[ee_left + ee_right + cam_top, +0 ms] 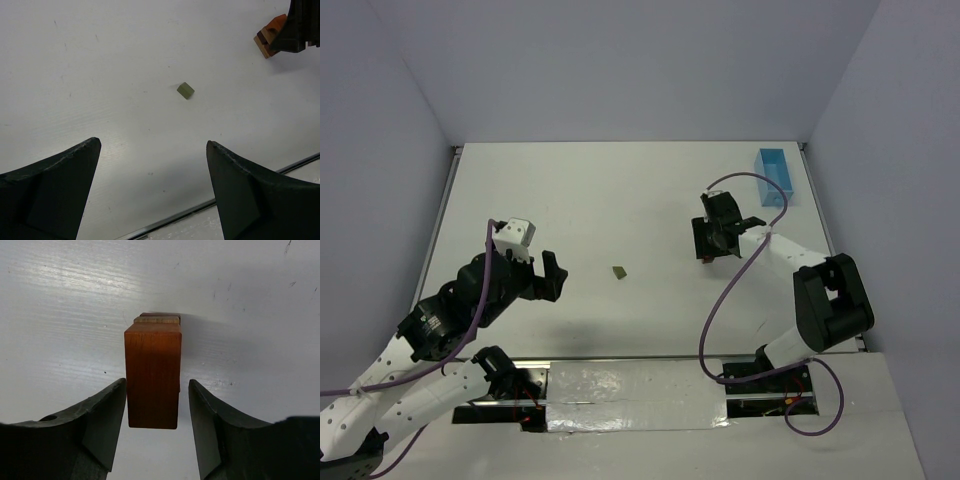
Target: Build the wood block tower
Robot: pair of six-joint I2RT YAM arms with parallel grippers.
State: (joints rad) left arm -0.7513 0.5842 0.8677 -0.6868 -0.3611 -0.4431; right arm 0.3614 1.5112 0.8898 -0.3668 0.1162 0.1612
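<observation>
- Right gripper fingers are filling the foreground, straddling the orange block. A sliver of gap is showing on one side, so the jaws are standing unclamped around it, not gripping as far as can be seen.
- Orange block is sitting uppermost on the stack, directly between the fingertips. Edges of a tan block and a brown block are peeking out just past its far end.
- Left gripper is hanging spread wide, holding nothing.
- Olive block is lying alone on the table, ahead of the left gripper and well apart from its tips.
- The stack is showing far off to the left gripper's forward right, under the right gripper's fingers.
- Tray is sitting beyond the right gripper, near the far corner.
- Progress, by my reading: four blocks are looking stacked and the olive one is waiting. Remaining: fetching it and capping the stack. Whether the orange block is being set or straightened, I cannot tell.
</observation>
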